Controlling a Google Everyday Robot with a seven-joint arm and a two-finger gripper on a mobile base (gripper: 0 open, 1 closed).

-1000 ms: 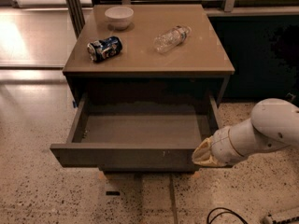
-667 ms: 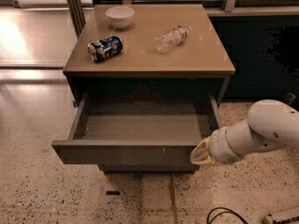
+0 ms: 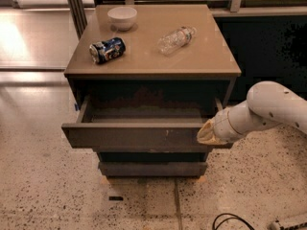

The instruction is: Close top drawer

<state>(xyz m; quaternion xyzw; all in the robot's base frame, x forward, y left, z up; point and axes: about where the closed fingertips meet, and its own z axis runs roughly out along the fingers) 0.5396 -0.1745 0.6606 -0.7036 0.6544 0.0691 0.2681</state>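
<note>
Top drawer of a low cabinet, pulled partway out toward the camera; a strip of plain grey inside shows behind the front panel. Panel flat, no handle, small white scratches right of centre. Gripper at the right end of the drawer front, its tan tip against or just beside the panel edge; contact not certain. It is closed. White arm reaches in from the right. On the cabinet top: white bowl at the back left, crushed blue can on its side front left, clear plastic bottle lying right of centre. Lower drawer front shut beneath. Speckled floor.
</note>
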